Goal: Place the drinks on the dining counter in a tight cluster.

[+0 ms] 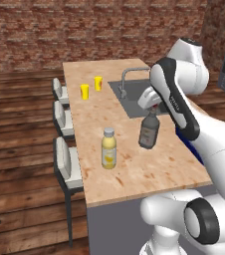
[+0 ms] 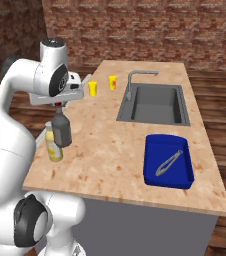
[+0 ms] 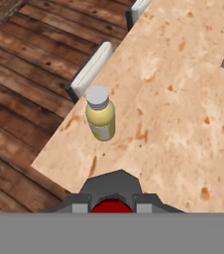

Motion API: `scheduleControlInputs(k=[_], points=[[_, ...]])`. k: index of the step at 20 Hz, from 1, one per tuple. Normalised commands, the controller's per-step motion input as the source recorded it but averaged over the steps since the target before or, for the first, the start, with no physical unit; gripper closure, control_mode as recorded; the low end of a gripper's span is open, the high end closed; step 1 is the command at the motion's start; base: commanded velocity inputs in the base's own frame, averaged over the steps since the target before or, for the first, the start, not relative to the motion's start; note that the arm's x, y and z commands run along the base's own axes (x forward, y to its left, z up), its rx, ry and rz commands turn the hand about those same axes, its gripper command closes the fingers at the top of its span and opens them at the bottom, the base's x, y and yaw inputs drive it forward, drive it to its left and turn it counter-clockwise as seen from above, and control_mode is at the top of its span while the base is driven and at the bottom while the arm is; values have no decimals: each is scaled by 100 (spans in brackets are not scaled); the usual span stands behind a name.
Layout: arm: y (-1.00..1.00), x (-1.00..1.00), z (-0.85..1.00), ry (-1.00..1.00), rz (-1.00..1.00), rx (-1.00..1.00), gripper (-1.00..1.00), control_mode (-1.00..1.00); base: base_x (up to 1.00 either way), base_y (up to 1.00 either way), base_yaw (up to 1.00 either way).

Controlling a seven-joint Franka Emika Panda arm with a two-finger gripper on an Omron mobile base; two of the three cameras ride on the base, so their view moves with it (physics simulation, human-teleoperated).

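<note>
Drinks on the table (image 1: 134,169): stout yellow bottle (image 1: 109,148) with pale cap stands upright near the stool-side edge. Dark grey-brown bottle (image 1: 148,130) with red cap hangs above the wood, claw (image 1: 152,109) clamped on its neck. Recommended: lower it vertically just beside the yellow bottle, base flat, without knocking it; release only once seated.

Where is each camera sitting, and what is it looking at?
Left base view: behind the arm on its left, looking down over the dining counter; the white arm rises at lower right.
Right base view: behind on the right, looking at the same counter; the arm rises at lower left.
Hand view: on the hand, looking down past the claw shut on the dark bottle.
All three share the yellow bottle.
</note>
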Motion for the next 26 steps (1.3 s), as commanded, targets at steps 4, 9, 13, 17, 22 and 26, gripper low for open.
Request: scheduleControlInputs(k=[4, 9, 13, 17, 22, 26], points=[[2, 20, -41, -6, 8, -4, 100, -100, 0, 0, 0], [3, 14, -20, 0, 6, -2, 100, -100, 0, 0, 0], [14, 24, -29, 0, 3, 0, 100, -100, 0, 0, 0], [1, 31, -25, 1, 3, 0, 100, -100, 0, 0, 0], [0, 33, -17, 3, 4, 0, 100, -100, 0, 0, 0], [0, 29, -21, 7, 5, 0, 100, -100, 0, 0, 0]])
